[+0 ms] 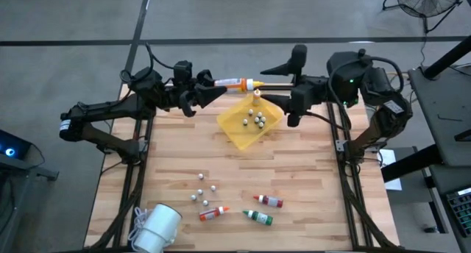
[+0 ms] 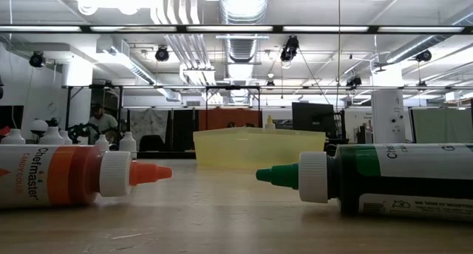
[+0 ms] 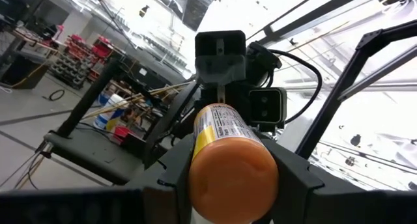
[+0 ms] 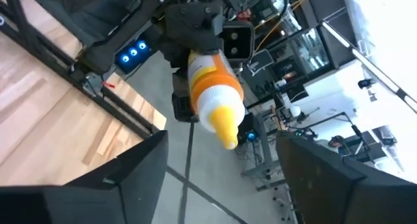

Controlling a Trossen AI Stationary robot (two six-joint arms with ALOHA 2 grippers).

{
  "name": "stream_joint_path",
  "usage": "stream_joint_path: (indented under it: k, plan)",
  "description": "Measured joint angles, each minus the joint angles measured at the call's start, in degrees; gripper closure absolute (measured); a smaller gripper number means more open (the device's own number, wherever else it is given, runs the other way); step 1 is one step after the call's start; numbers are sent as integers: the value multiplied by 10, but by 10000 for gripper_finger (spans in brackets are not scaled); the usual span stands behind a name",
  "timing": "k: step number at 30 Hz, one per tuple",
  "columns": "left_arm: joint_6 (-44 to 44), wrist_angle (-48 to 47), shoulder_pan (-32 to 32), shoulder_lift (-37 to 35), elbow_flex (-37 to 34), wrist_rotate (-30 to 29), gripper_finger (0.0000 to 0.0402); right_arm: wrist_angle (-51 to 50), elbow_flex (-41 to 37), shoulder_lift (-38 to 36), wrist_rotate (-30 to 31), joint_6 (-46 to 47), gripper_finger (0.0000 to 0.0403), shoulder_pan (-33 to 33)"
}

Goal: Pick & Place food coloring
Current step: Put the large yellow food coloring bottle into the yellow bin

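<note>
Nearest you, three food coloring bottles lie untouched on the counter (image 1: pixel 294 165): orange-capped bottle (image 1: pixel 212 212), green-capped bottle (image 1: pixel 258 217) and red-capped bottle (image 1: pixel 269 201). Farther back, the yellow tray (image 1: pixel 234 126) holds small white bottles and a larger upright bottle. Beyond it, your left pincer (image 1: pixel 213 87) grips the yellow-capped bottle (image 1: pixel 234 84) in the air, pointing at the wide-open right pincer (image 1: pixel 274 82). By the look of it, a handover is pending; one larger bottle is already placed.
</note>
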Motion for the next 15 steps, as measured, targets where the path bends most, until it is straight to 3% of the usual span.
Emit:
stream_joint_path:
  k: [12,15]
  plan:
    - [-2,1,0,1,0,9,280,38,0,15,-5,18,92,0]
    - [-2,1,0,1,0,14,280,40,0,23,-32,31,92,0]
